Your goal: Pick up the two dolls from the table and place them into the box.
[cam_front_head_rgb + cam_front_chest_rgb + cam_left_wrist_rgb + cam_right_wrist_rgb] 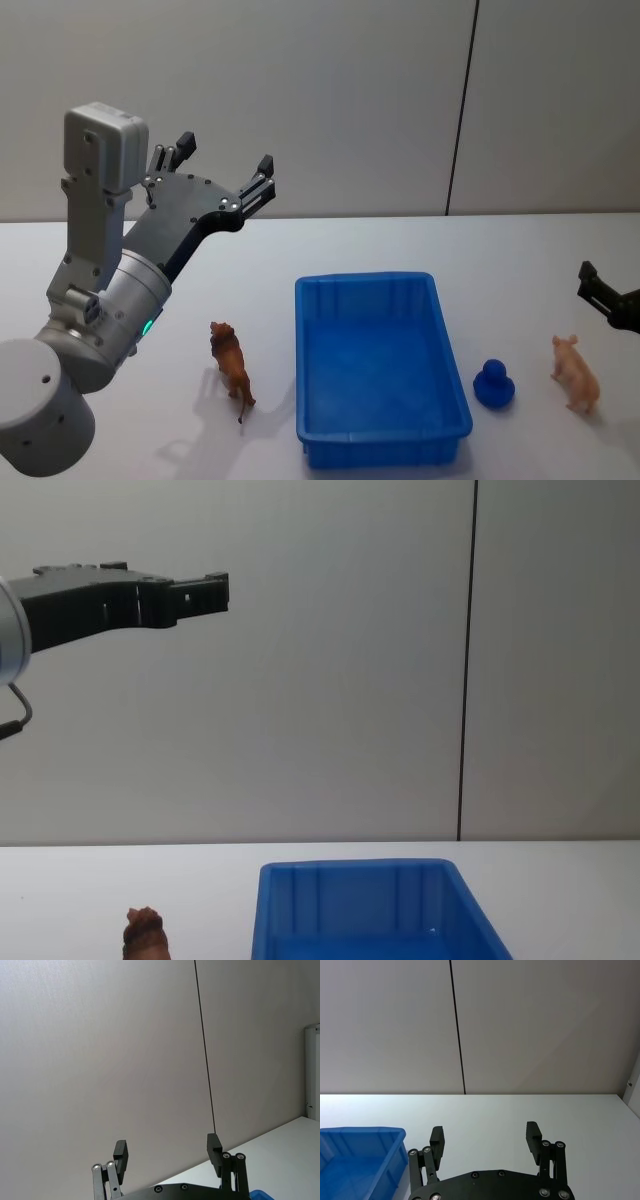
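The brown doll stands on the white table just left of the blue box; its shaggy head peeks up in the chest view. The pale pink doll stands right of the box. My left gripper is raised high above the table's left side, open and holding nothing; its fingers are spread apart against the wall. At the right edge my right gripper hovers just behind the pink doll, open and holding nothing. The box has nothing in it.
A small blue knob-shaped toy sits between the box and the pink doll. A grey wall with a dark vertical seam rises behind the table. Bare tabletop stretches behind the box.
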Action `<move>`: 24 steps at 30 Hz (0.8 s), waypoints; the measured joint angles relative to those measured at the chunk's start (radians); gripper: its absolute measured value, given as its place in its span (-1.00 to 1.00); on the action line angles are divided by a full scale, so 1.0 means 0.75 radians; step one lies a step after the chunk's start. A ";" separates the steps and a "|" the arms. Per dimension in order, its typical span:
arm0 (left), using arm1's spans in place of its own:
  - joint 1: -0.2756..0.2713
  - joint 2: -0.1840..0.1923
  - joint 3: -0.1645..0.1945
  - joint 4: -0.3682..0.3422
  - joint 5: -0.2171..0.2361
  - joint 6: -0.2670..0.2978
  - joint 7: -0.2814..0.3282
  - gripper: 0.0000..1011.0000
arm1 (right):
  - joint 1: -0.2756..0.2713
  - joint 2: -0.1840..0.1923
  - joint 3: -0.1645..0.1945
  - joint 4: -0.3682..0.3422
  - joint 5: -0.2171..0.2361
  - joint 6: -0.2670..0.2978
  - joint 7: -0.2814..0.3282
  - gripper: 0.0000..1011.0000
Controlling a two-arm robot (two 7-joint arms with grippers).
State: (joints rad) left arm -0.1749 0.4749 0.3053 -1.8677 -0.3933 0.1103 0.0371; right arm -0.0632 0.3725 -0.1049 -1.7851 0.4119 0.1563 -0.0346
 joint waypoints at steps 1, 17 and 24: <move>0.000 0.000 0.000 0.000 0.000 0.000 0.000 0.98 | 0.000 0.000 0.000 0.000 0.000 0.000 0.000 0.99; 0.000 0.000 0.000 0.000 0.000 0.000 0.000 0.98 | -0.009 0.009 0.007 -0.007 -0.003 0.008 0.000 0.99; 0.000 0.000 0.000 0.000 0.000 0.000 0.000 0.98 | -0.065 0.049 0.033 -0.043 -0.002 0.055 -0.011 0.99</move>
State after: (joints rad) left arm -0.1749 0.4749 0.3053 -1.8677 -0.3933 0.1103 0.0371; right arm -0.1122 0.4095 -0.0805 -1.8172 0.4104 0.1973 -0.0426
